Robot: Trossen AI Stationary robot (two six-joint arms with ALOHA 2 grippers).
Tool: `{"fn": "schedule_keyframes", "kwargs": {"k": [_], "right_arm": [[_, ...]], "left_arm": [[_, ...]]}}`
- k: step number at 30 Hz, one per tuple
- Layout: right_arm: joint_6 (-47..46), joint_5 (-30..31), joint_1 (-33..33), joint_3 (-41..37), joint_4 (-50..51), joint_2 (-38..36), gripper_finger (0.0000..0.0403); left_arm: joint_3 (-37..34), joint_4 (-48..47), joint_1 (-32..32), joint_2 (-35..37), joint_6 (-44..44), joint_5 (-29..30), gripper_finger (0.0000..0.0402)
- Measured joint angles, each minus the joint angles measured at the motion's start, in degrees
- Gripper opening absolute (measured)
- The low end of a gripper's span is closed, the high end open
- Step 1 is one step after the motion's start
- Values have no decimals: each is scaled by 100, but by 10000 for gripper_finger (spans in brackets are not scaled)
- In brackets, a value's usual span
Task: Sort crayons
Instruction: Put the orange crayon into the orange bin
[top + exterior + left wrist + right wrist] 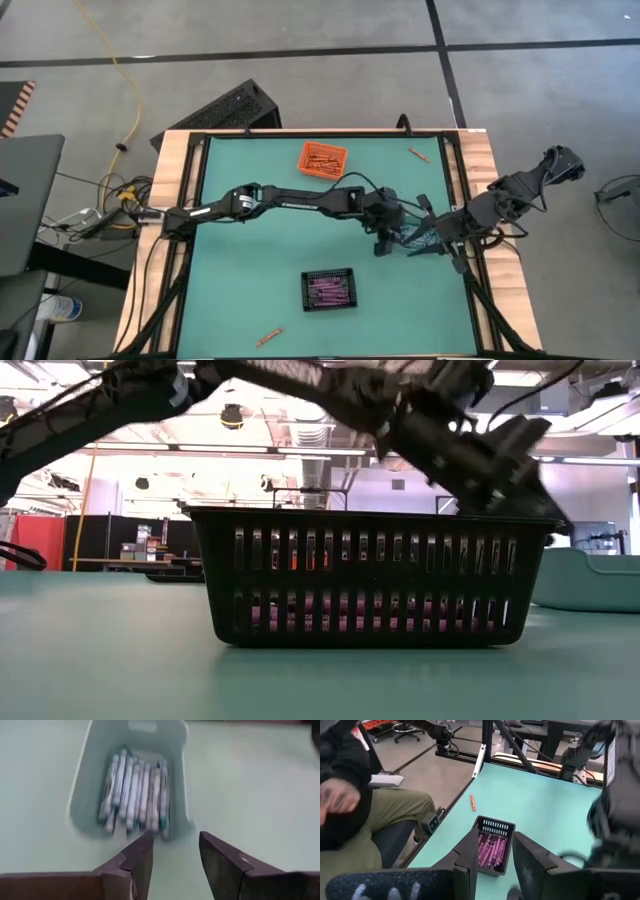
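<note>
Left tool (175, 852) sits over the right-hand part of the green desk (260, 250), fingers (137, 857) apart with nothing between them. Directly ahead of and below its fingertips lies a pale teal bin (80, 795) holding a row of blue/grey crayons (135, 790), packed side by side lengthwise. The tool is near the bin's closest end wall and not touching it, as far as the left wrist view shows.

Right tool (492, 852) is just beside the left one, at the desk's right edge, also apart and empty. Ahead of it, further across the desk, stands a black slotted bin (492, 827) filled with purple crayons (491, 851). Beyond that bin, near the desk edge, one orange crayon (472, 802) lies loose.

High view: an orange bin (322, 158) with orange crayons (322, 157) sits well away from both tools, at the far side of the desk. A second loose orange crayon (418, 153) lies to the right of that bin, near the far right corner.

Low view: the black bin fills the frame; the purple wraps show through its lower slots, and a dark arm crosses above, blurred.

A seated person (355, 795) shows off the desk in the right wrist view.
</note>
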State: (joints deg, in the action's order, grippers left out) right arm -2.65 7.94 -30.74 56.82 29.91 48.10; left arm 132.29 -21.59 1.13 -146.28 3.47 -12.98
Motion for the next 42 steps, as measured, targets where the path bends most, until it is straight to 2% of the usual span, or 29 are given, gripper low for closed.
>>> {"fn": "schedule_keyframes", "kwargs": {"k": [5,10,13,16,21,26,32,35,42], "right_arm": [[-44,11,-77,0,-13,-4,117],[-54,218,-192,0,-20,-3,117],[-55,271,-232,0,-40,-4,117],[-55,269,-232,0,-41,-2,117],[-77,274,-228,0,-44,0,117],[-54,274,-230,0,-45,0,117],[165,273,-225,0,-230,81,117],[312,273,-222,0,-441,162,117],[602,271,-210,-2,-692,465,117]], "left_arm": [[4,-1807,-308,659,-456,970,139],[4,-3682,-739,1277,-318,1857,135],[4,-4792,-1103,1587,130,2261,135],[4,-5686,-1561,1782,747,2417,134],[4,-6609,-2539,1948,2014,2548,134],[-37,-6606,-3683,1901,3286,2540,134],[-553,-5681,-4819,1872,5127,2833,134],[-1044,-5165,-5106,1893,5881,2937,134],[-2315,-4159,-5253,1875,6379,2721,134]]}}
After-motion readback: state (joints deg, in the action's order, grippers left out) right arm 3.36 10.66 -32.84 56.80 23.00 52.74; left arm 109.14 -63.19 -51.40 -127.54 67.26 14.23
